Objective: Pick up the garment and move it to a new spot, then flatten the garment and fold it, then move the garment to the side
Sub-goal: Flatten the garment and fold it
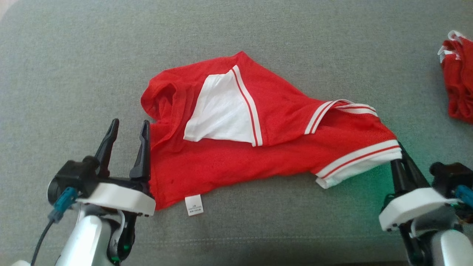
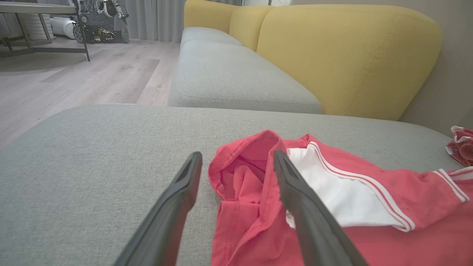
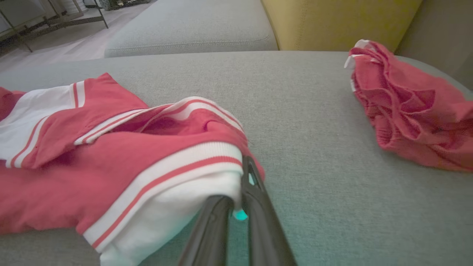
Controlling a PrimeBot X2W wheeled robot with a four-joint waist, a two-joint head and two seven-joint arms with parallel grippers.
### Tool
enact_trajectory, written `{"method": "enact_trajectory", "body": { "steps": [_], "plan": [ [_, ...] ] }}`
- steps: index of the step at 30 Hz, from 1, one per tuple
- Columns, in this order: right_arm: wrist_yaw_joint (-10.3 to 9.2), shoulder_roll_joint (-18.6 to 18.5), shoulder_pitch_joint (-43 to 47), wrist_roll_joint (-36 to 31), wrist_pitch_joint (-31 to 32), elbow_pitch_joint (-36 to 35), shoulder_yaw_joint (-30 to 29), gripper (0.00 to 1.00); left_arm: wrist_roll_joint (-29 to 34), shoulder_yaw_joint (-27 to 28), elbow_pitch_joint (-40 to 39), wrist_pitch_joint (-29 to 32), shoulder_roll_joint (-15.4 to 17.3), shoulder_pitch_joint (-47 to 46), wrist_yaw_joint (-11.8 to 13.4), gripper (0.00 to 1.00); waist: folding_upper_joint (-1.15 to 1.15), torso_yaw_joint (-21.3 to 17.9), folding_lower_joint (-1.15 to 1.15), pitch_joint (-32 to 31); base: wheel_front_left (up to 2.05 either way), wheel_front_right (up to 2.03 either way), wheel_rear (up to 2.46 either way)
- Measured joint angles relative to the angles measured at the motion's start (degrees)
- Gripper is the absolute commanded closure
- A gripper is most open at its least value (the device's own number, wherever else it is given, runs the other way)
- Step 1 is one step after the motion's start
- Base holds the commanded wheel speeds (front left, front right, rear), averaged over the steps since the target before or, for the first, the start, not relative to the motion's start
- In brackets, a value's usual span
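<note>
as seen from the head view, the garment (image 1: 236,155), a red mesh shirt with white striped bands, lies crumpled across the middle of the grey sofa cushion (image 1: 258,29), closer to its near edge than to its far edge. a white panel (image 1: 221,111) faces up near the garment's centre, and a white label (image 1: 194,205) sticks out of the near hem. the left claw (image 1: 130,123) sits at the garment's left edge, released, fingers spread, its right finger right against the red cloth. the right claw (image 1: 402,159) sits at the garment's right end, under the white striped hem. a second red garment (image 1: 458,85) lies bunched toward the cushion's right edge, well apart from the first.

as seen from the left wrist view, the left claw (image 2: 237,157) is wide apart and holds nothing. the garment's (image 2: 425,192) rolled neck opening lies between the fingertips; contact cannot be confirmed. a yellow backrest (image 2: 347,55) rises behind the cushion, and a wooden floor (image 2: 74,81) lies to the left.

as seen from the right wrist view, the right claw (image 3: 234,199) is clenched on the garment's (image 3: 111,166) white striped hem, with the cloth pinched between the fingers. the second red garment (image 3: 410,111) lies near the cushion's far right corner.
</note>
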Motion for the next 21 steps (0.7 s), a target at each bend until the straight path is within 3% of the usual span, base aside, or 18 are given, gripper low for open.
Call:
{"method": "enact_trajectory", "body": {
  "steps": [6, 10, 15, 21],
  "plan": [
    [0.00, 0.55, 1.82, -0.54, 4.95, -8.02, -1.18, 1.00, 0.45, 0.02, -0.27, 0.00, -0.26, -0.01, -0.44, 0.00, 0.00, 0.52, 0.00, 0.52, 0.00, 0.00, 0.00],
    [0.00, 0.48, -0.66, -0.81, 8.03, -9.20, -0.96, 1.00, 0.53, 0.02, -0.29, 0.00, -0.51, -0.13, -1.00, 0.00, 0.00, 1.43, 0.00, 1.31, 0.00, 0.00, 0.00],
    [0.00, -1.91, -9.17, -0.93, 9.99, -5.50, 1.25, 1.00, 0.65, -0.13, -0.08, 0.00, -1.41, -1.91, -1.80, 0.00, 0.00, 3.07, 0.00, 2.70, 0.00, 0.00, 0.00],
    [0.00, -2.42, -19.94, 0.07, 10.05, 4.19, 4.89, 1.00, 1.33, -0.15, 0.31, 0.00, -2.54, -3.95, -2.81, 0.00, 0.00, 4.96, 0.00, 4.79, 0.00, 0.00, 0.00]
  ]
}}
